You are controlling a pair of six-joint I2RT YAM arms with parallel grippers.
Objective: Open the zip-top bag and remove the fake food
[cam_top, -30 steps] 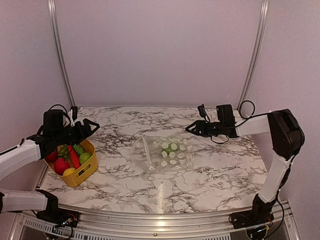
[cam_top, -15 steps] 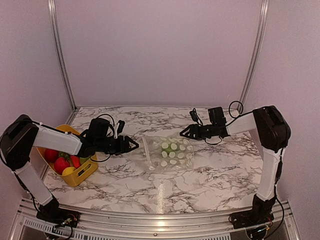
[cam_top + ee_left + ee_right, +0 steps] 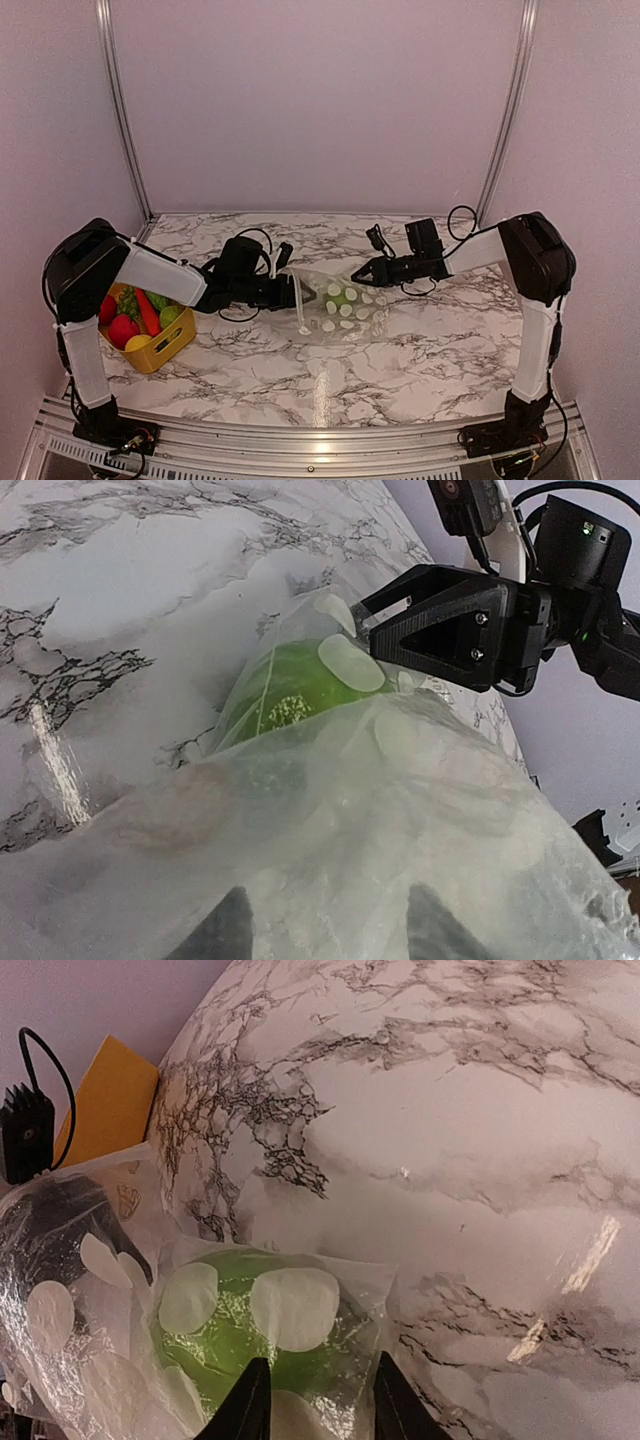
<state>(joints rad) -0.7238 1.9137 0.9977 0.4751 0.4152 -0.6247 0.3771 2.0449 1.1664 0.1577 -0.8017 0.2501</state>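
Note:
The clear, dotted zip-top bag [image 3: 345, 318] lies mid-table with its mouth strip facing left. A green piece of fake food [image 3: 338, 297] sits inside it near the far right corner. My left gripper [image 3: 303, 293] is at the bag's mouth. In the left wrist view its open fingers [image 3: 228, 930] show hazily through the bag's film [image 3: 450, 810], short of the green piece [image 3: 290, 685]. My right gripper [image 3: 357, 275] is at that far corner. Its fingers [image 3: 250, 1405] stand apart over the corner and the green piece [image 3: 230, 1340].
A yellow basket [image 3: 172, 345] stands at the table's left edge, holding red, green and yellow fake food [image 3: 125, 328]. Metal frame rails run along the front edge, and the back wall is close behind.
The left arm has swung from above the basket across to the bag's mouth, its jaws narrowing. The right gripper has crept left onto the bag's corner, its jaws also narrowing.

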